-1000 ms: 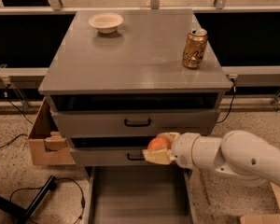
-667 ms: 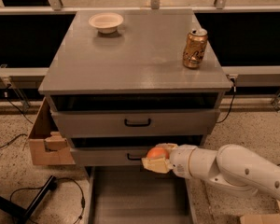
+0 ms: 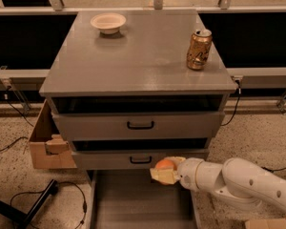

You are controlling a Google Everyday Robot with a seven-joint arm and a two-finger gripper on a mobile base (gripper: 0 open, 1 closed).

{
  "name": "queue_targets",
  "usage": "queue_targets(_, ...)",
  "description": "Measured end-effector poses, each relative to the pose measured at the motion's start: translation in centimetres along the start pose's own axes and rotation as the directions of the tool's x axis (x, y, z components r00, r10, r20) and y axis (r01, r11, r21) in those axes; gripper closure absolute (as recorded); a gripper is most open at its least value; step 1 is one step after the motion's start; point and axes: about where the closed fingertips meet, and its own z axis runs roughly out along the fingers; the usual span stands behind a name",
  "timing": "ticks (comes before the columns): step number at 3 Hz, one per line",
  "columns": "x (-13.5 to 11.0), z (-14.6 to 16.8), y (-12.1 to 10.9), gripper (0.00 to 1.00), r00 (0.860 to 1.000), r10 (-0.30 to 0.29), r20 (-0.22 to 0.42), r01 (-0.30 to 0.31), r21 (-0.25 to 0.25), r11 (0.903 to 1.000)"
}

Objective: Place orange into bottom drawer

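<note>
Gripping the small round orange fruit (image 3: 165,164) between cream fingers, the robot's hand (image 3: 165,170) hangs over the wide shallow grey bottom drawer (image 3: 133,202), toward its 1 o'clock corner. Transport looks nearly finished; lowering and release remain.

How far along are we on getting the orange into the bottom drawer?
Done: the bottom drawer is open and the orange is grasped. In hand: the tool holds it above the drawer's back edge, by the middle drawer front. Left: lower and release.
</note>
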Motion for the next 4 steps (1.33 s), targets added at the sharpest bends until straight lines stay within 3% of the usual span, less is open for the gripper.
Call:
queue_targets(1, 5.4, 1.3, -3.6, 1.00, 0.993, 0.107, -0.054, -0.105, 0.042, 0.9936)
queue_targets(2, 10.3, 2.3, -8.4, 1.00, 0.976, 0.199, -0.088, -0.191, 0.090, 0.9774)
queue_targets(3, 15.1, 4.9, -15.2, 1.00, 0.936, 0.337, -0.102, -0.319, 0.163, 0.9337)
queue_targets(4, 18.3, 7.5, -18.3, 1.00, 0.904, 0.413, -0.109, -0.388, 0.192, 0.9014)
